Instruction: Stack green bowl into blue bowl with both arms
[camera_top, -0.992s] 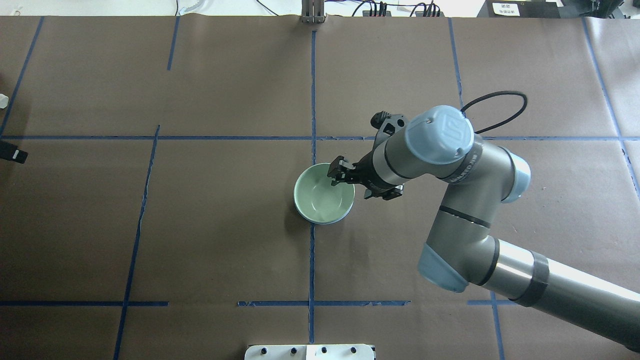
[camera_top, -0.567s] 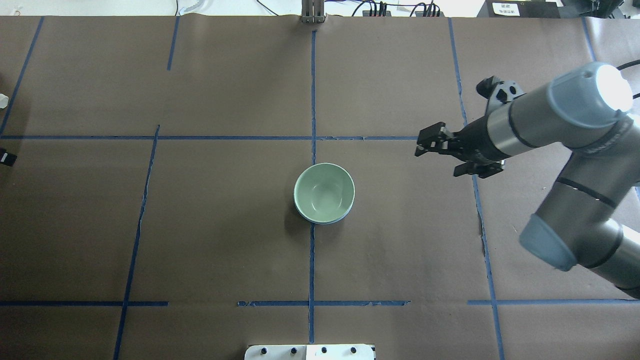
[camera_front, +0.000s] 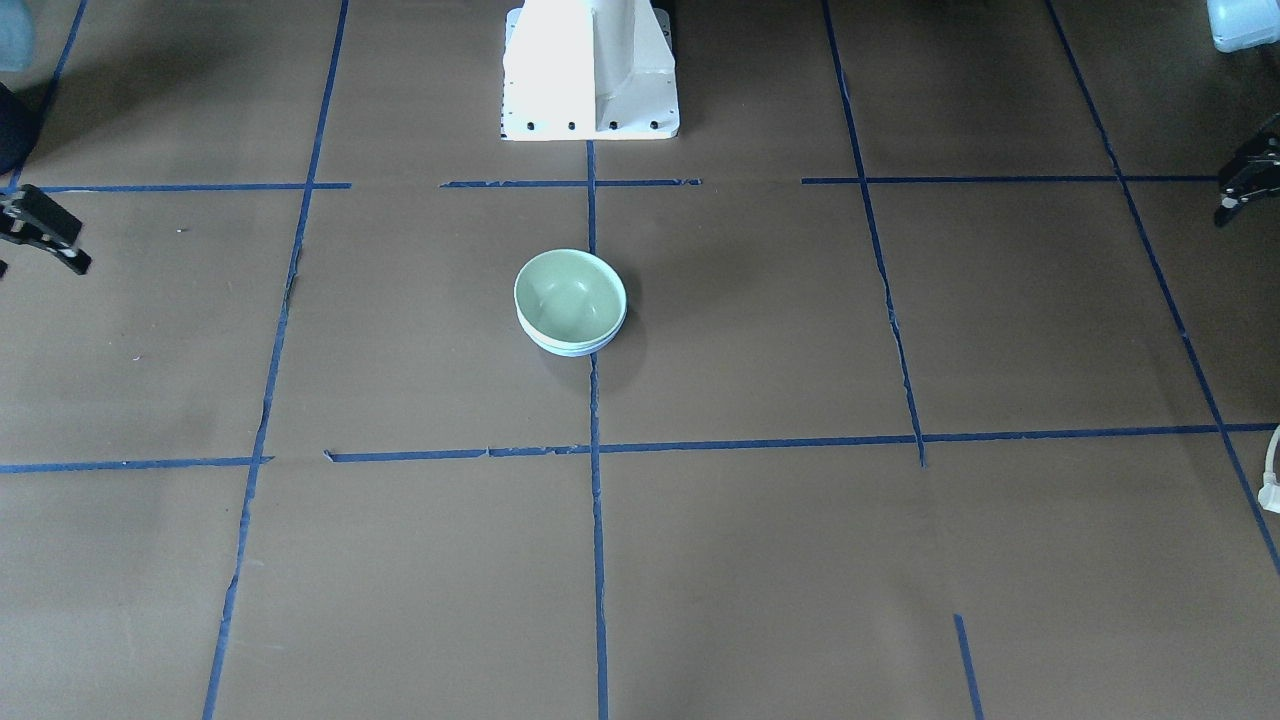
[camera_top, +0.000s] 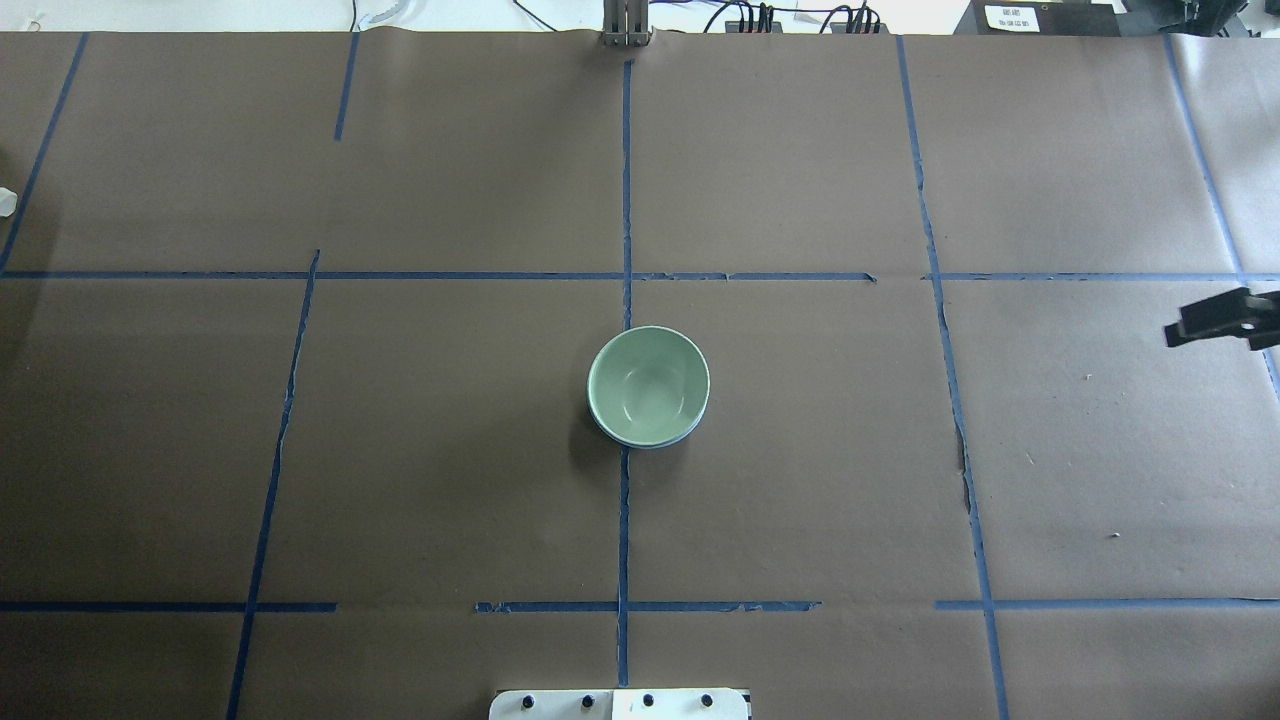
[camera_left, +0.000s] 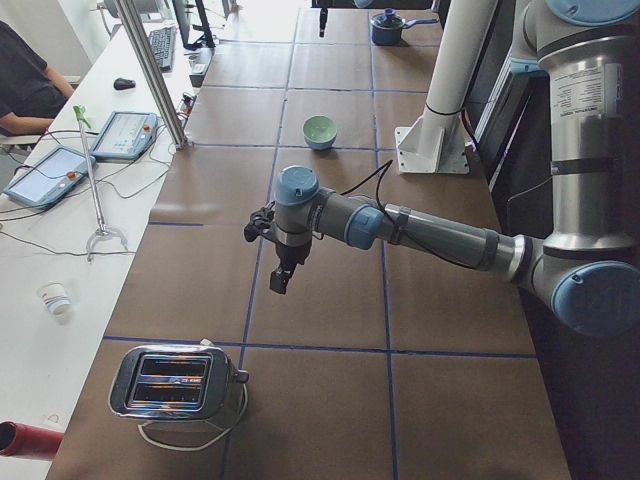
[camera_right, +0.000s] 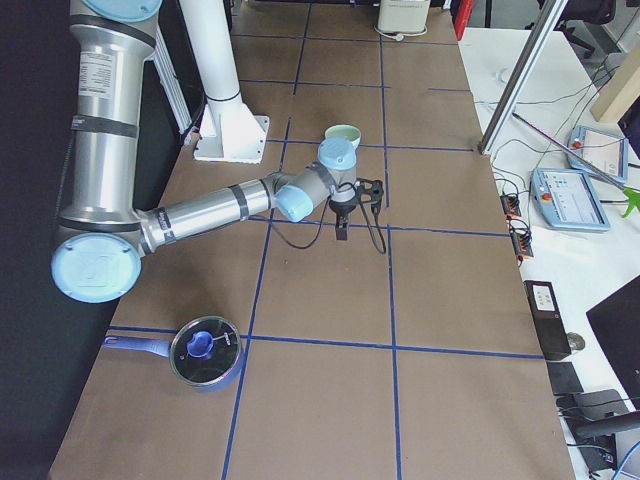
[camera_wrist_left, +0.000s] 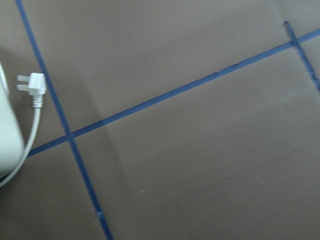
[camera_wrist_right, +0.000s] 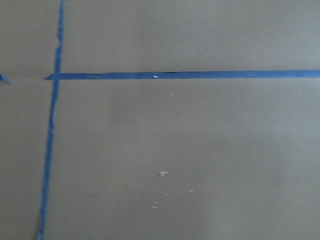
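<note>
The green bowl (camera_top: 648, 385) sits nested inside the blue bowl (camera_top: 655, 443) at the table's middle; only a thin blue rim shows under it. In the front view the green bowl (camera_front: 568, 290) rests in the blue bowl (camera_front: 575, 349) the same way. My right gripper (camera_top: 1205, 328) is far off at the table's right edge, open and empty; it also shows in the front view (camera_front: 40, 248). My left gripper (camera_front: 1232, 195) is at the opposite table edge, open and empty, out of the overhead view. The right wrist view shows only brown paper and blue tape; the left one also shows a white plug and cable.
A white pedestal base (camera_front: 590, 70) stands behind the bowls. A toaster (camera_left: 175, 380) with a white plug (camera_wrist_left: 32, 85) is at the left end. A blue lidded pot (camera_right: 205, 350) is at the right end.
My right gripper let go of the green bowl's rim and drew back to the right edge of the table. The left gripper left the overhead view. The bowls stayed put.
</note>
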